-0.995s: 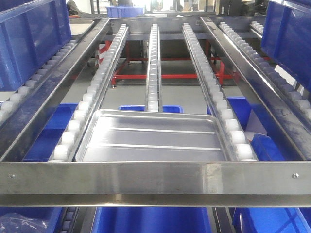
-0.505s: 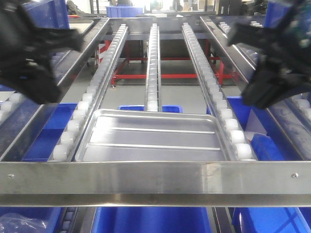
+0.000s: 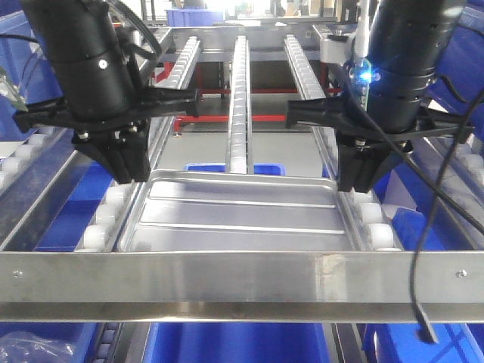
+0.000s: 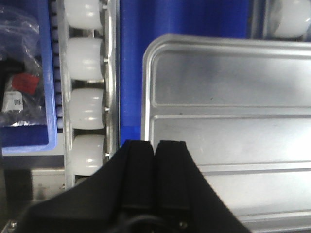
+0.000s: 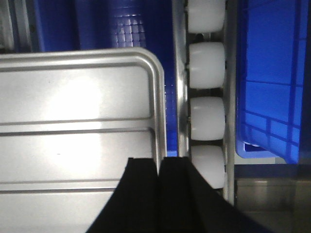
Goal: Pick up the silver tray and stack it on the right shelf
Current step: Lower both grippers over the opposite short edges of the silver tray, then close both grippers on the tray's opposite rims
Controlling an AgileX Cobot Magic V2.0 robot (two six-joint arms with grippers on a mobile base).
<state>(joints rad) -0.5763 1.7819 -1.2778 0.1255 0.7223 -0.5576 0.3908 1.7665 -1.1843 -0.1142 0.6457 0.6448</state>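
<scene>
The silver tray [image 3: 242, 215] with two raised ribs lies flat on the white roller lanes in the middle of the rack, just behind its broad steel front bar. My left gripper [image 3: 128, 178] points down over the tray's left rim near the far corner, fingers pressed together. The left wrist view shows its tips [image 4: 155, 141] above the rim of the tray [image 4: 233, 107], with nothing seen between them. My right gripper [image 3: 354, 187] stands the same way over the right rim. Seen from the right wrist, its tips [image 5: 159, 159] sit over that edge of the tray [image 5: 73, 107].
Blue bins [image 3: 234, 344] sit under the rack, and a blue crate [image 5: 272, 97] lies right of the roller lane. A plastic bag of parts [image 4: 19, 92] lies in a bin to the left. A black cable [image 3: 416, 249] hangs from the right arm. Roller lanes run away to the back.
Two seconds ago no arm was in view. Both arms then swept in from the sides and came down to the tray's left and right rims. The tray has not moved.
</scene>
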